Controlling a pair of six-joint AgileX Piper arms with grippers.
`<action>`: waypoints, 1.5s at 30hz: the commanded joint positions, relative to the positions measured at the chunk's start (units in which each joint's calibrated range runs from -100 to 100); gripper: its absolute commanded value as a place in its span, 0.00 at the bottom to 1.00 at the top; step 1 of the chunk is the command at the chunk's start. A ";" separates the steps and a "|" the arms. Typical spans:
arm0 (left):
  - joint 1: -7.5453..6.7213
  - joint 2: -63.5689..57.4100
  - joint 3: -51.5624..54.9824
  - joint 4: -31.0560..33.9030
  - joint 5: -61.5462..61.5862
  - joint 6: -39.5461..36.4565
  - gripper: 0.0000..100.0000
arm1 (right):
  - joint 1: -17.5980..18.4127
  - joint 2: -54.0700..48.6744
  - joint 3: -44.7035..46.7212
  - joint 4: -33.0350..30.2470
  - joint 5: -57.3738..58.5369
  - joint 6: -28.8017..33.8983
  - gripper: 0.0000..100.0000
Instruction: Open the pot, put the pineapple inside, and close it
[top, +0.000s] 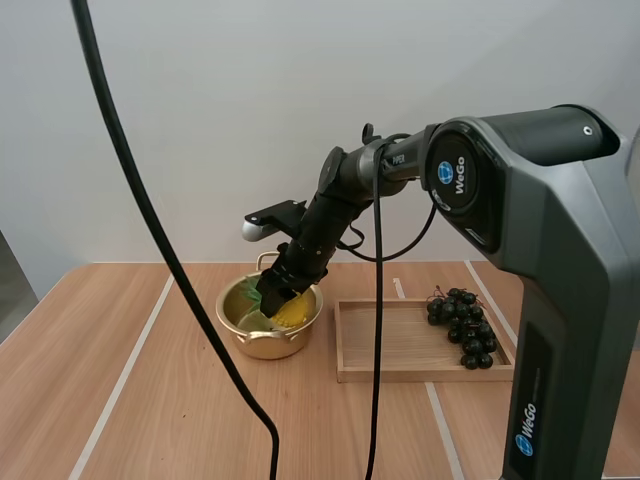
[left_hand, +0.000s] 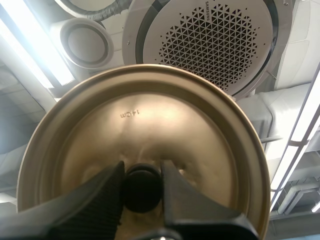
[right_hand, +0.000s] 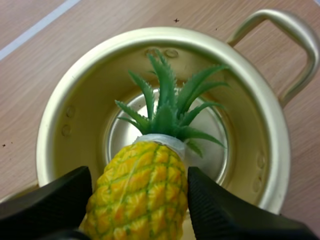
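- Wooden table (top: 150, 380) with pale stripes, that was the whole stage lol. So what were the pincers doing at that point?

- Right gripper (right_hand: 139, 172) was clamped on the pineapple (right_hand: 142, 195), one black finger on each side of the yellow body. The leafy crown pointed down into the open pot (right_hand: 75, 95), so the fruit was right in its mouth. Couldn't tell if the leaves touched the bottom tbh.

- And the left one?

- Left gripper (left_hand: 142, 167) was pinched tight on the black knob (left_hand: 142, 187) of the lid (left_hand: 150, 120). The gold lid was raised in the air, knob side facing the fingers, with "14cm" stamped on it.

- Nice. Anything else around?

- From the high view, the right arm reached down and forward to the pot, which stood near the middle of the table. Just beside it, on the right, sat a wooden tray (top: 400, 345), close but with a sliver of table between them. A bunch of dark grapes (top: 462, 325) lay at the tray's far right end, well apart from the pot.
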 joint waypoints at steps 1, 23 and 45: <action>-0.12 -0.09 -0.35 0.19 -0.96 0.20 0.00 | 0.11 0.48 -0.54 0.17 0.89 -0.41 0.00; -0.12 -0.09 -0.35 0.19 -0.96 0.20 0.00 | 0.13 -1.68 -0.54 7.08 -2.32 -4.82 1.00; -0.12 1.89 0.45 0.24 12.80 0.80 0.00 | -2.11 -28.44 -0.54 -15.20 -21.99 13.29 1.00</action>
